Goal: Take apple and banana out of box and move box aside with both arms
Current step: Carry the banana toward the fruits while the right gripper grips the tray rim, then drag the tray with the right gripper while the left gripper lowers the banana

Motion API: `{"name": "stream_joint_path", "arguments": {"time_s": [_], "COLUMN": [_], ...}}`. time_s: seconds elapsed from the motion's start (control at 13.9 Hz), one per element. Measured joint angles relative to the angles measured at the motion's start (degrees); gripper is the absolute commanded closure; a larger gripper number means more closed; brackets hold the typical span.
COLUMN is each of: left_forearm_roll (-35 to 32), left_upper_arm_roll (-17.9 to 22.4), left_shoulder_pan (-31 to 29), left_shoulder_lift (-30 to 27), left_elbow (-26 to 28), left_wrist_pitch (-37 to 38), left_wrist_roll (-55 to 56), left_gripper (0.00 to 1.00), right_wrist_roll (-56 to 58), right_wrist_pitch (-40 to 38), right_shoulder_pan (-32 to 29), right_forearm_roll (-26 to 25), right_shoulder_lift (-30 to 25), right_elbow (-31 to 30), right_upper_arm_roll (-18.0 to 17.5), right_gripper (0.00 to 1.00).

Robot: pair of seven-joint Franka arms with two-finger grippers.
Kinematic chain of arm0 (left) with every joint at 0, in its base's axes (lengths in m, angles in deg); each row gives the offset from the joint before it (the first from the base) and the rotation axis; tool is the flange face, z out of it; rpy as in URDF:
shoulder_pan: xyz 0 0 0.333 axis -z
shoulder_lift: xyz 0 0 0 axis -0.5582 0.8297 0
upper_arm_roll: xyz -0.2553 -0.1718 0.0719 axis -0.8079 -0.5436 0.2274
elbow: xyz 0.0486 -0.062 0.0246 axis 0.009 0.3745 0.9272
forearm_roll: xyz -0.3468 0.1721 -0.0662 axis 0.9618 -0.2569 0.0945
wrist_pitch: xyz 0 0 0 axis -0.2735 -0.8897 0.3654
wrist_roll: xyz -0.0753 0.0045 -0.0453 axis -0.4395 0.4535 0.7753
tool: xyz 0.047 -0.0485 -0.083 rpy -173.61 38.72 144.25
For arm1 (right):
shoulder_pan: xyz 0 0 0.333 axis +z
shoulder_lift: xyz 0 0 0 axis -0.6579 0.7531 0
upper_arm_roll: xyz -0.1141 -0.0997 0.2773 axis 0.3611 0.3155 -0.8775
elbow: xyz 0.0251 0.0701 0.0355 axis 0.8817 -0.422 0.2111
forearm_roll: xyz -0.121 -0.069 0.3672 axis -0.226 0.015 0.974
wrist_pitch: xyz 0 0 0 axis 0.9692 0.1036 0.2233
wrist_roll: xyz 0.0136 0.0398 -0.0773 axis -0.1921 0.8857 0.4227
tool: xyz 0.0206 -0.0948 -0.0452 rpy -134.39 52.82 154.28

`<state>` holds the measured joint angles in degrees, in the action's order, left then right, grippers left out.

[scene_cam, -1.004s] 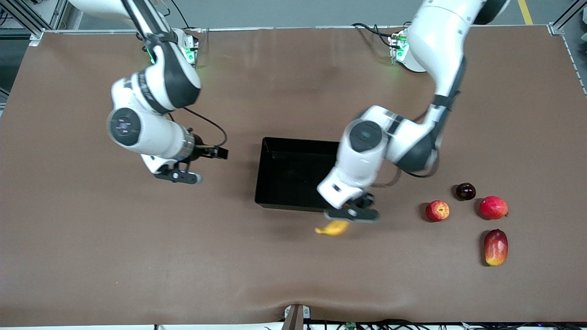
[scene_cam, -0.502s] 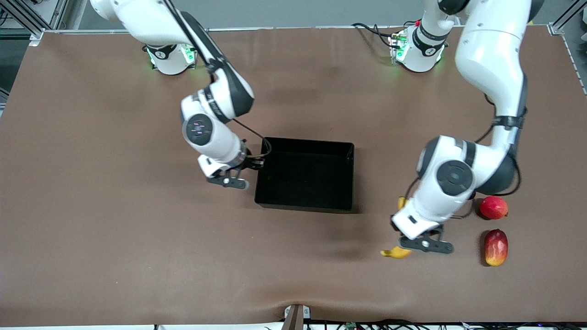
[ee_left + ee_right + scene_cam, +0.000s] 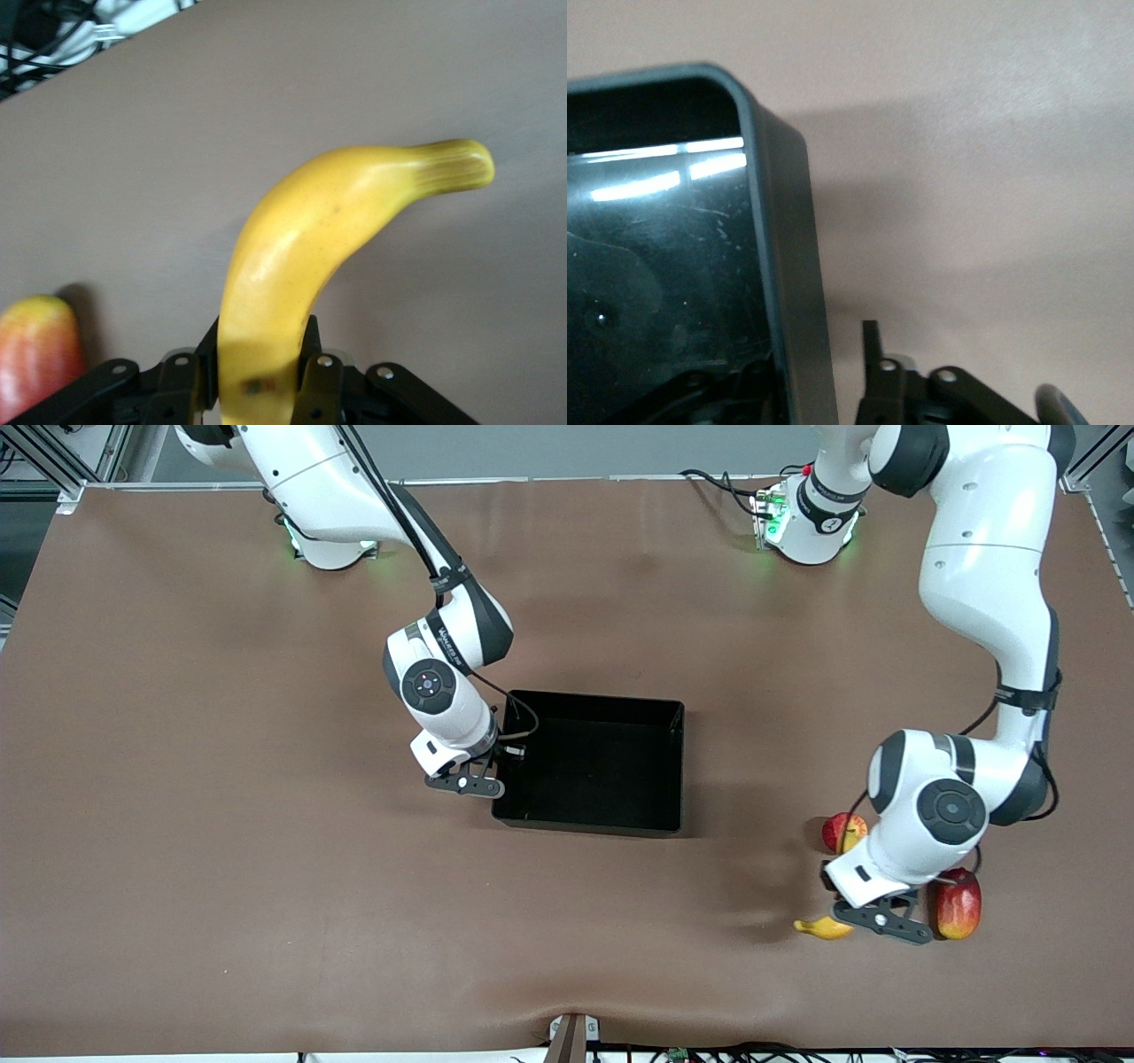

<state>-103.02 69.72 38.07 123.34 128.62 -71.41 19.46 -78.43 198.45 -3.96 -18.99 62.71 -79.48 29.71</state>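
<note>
Step in hand: banana drop-off, box grab starting. The left gripper (image 3: 864, 923) is clamped on the banana (image 3: 822, 928), low over the table well away from the box (image 3: 595, 822), toward the left arm's end, with the mango (image 3: 955, 903) just beside it. The left wrist view confirms it: fingers (image 3: 321, 381) pinch the banana's (image 3: 301, 257) middle, the tip sticking out free. It is clear of the table.

The apple (image 3: 842, 833) is already out, on the table near the banana and closer to the box than it. The box looks empty and sits mid-table.

The right gripper (image 3: 483, 778) is at the box wall facing the right arm's end, straddling the rim (image 3: 799, 292): one finger (image 3: 873, 354) shows outside the wall, the other is presumably inside. Not clearly clamped yet; can't tell.

Pose: left arm stretched far out from its base, wrist pointing down; right arm folded at the elbow, wrist down at the box edge.

Next, my guess: the left gripper lets go of the banana, lifts clear, and goes to the free box wall. The right gripper pinches its wall. Then both shift the box aside.
</note>
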Motion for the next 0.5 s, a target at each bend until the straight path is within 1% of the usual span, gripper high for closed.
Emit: {"name": "stream_joint_path", "arguments": {"time_s": [0.29,0.5], "left_forearm_roll": [-2.37,-3.23], "left_upper_arm_roll": [0.37,0.40], "left_shoulder_pan": [-3.87,-5.58], "left_shoulder_lift": [2.29,4.09], "left_elbow": [0.05,0.07], "left_wrist_pitch": [-3.68,-4.68], "left_wrist_roll": [-4.31,-4.31], "left_gripper": [1.00,1.00], "right_wrist_roll": [0.08,0.17], "right_wrist_pitch": [-8.47,-16.24], "right_shoulder_pan": [-0.56,-3.58], "right_forearm_roll": [-0.17,-0.81], "right_shoulder_lift": [-2.26,-6.36], "right_elbow": [1.22,1.47], "right_upper_arm_roll": [2.14,2.77], "right_gripper": [1.00,1.00]}}
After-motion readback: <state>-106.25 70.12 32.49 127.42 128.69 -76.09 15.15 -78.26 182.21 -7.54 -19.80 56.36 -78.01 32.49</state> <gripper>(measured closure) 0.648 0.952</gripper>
